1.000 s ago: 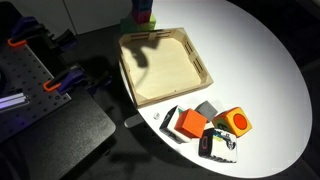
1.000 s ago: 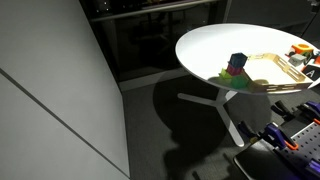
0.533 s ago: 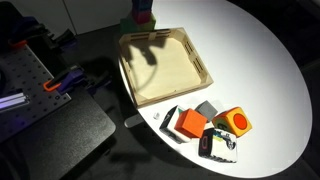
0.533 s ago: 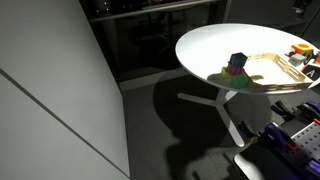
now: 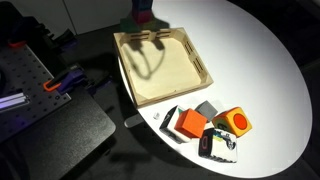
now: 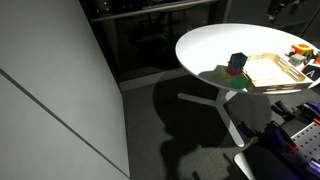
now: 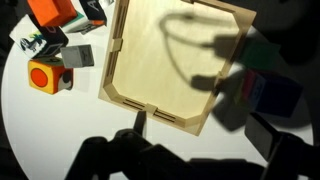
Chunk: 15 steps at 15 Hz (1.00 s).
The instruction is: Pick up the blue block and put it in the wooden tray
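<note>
The blue block (image 6: pixel 238 61) sits on top of a pink and a green block at the table's edge, just outside the wooden tray (image 6: pixel 268 70). In the wrist view the blue block (image 7: pixel 275 95) lies in shadow beside a corner of the pale wooden tray (image 7: pixel 170 60). My gripper (image 7: pixel 205 130) is open and empty, hovering above the table next to the tray, with its dark fingers wide apart. Its shadow falls across the tray (image 5: pixel 165 65). In an exterior view only the gripper's tip (image 6: pixel 284 8) shows at the top edge.
Two orange cubes (image 5: pixel 190 123) (image 5: pixel 233 122), a grey block (image 5: pixel 207 108) and a black-and-white item (image 5: pixel 220 144) lie in front of the tray. A pink block (image 5: pixel 143 13) shows at the frame's top edge. The round white table's rim (image 6: pixel 200 70) is close.
The gripper's shadow has spread and shifted across the tray's far side. The arm has come further into view at the top of an exterior view. The blocks and tray have not moved.
</note>
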### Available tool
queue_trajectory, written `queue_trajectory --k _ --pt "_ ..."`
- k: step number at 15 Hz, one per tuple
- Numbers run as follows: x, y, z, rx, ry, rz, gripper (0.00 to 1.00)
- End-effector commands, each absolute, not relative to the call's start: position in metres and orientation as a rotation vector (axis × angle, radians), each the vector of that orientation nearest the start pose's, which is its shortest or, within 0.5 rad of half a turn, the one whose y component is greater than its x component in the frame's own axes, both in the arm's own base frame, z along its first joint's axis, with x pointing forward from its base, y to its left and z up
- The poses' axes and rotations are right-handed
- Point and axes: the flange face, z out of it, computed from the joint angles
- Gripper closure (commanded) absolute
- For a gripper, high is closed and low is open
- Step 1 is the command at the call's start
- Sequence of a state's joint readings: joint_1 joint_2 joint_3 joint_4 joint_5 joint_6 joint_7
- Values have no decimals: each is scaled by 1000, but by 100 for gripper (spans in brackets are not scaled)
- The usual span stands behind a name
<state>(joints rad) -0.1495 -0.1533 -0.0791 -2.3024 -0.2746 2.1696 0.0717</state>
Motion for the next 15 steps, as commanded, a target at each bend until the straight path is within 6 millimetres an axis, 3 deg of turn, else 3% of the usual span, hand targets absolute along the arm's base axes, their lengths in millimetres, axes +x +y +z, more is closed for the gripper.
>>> queue_trajectory --k 1,5,9,15 --pt "500 -101 411 -3297 224 -73 0" --pt "510 -76 403 -3231 255 -104 0" --pt "512 -57 381 -3214 368 -21 0" --pt "512 -46 351 -3201 455 92 0"
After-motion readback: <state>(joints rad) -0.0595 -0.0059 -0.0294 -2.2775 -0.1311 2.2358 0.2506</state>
